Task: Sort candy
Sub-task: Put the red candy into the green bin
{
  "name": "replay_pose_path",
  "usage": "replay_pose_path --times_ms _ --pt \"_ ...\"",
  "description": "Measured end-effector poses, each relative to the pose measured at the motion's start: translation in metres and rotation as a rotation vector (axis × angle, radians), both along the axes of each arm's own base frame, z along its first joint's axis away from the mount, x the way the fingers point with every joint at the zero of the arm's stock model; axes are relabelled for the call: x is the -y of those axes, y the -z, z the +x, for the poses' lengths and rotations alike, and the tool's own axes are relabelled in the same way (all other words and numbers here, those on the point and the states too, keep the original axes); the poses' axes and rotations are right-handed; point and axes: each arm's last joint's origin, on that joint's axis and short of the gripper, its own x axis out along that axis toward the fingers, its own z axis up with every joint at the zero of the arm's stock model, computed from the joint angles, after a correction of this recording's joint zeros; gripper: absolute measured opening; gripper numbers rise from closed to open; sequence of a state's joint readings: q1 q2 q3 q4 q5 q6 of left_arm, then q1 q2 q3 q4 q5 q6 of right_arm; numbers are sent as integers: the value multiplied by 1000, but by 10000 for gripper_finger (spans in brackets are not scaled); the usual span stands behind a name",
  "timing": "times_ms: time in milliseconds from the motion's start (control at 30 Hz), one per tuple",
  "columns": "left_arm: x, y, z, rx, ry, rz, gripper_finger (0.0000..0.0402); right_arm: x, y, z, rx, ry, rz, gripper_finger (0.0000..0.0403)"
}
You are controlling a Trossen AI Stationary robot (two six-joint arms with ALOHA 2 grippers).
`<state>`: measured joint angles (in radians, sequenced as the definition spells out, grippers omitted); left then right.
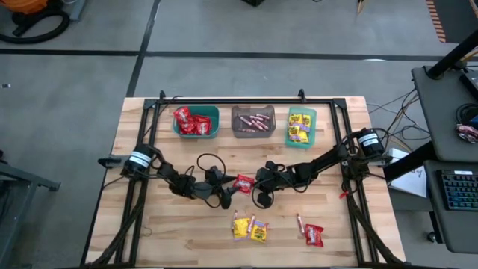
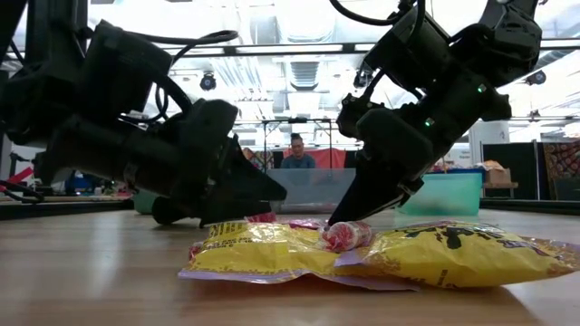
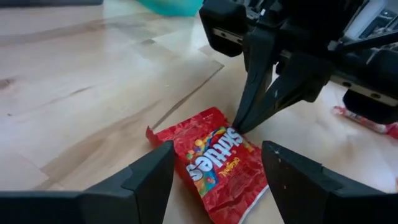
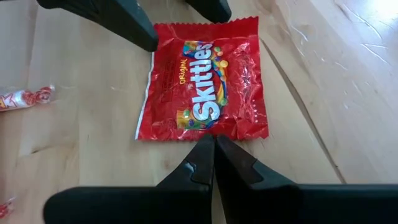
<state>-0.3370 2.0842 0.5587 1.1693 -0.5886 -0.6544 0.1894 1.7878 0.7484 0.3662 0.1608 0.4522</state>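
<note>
At the centre of the high view, a red Skittles packet (image 1: 244,183) lies flat on the desk (image 1: 179,239). The left gripper (image 1: 222,196), fingers spread, faces one end; the right gripper (image 4: 214,149), fingers pressed together, touches the opposite edge.

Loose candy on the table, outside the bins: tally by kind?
Red packets: 2
Yellow packets: 2
Pinkish sticks: 3
Total: 7
</note>
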Motion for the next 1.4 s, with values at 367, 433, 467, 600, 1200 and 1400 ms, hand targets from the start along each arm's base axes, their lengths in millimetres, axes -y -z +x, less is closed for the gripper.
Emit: replay_pose_path --times_ms 367,433,467,600,1200,1400 --pt "0 7 -3 -86 13 34 208 0 0 0 6 -1 2 9" --pt "0 8 -3 -105 17 68 206 0 0 0 6 -1 2 9" --pt "0 8 -4 -117 22 93 205 0 0 0 6 -1 2 9" --pt "-1 10 -5 -171 61 235 200 0 0 0 7 -1 2 9" --pt "-4 11 -4 -180 59 250 166 0 -1 1 12 -8 -6 9" --pt "-4 11 -5 -180 48 250 90 0 -1 1 13 -4 -10 9"
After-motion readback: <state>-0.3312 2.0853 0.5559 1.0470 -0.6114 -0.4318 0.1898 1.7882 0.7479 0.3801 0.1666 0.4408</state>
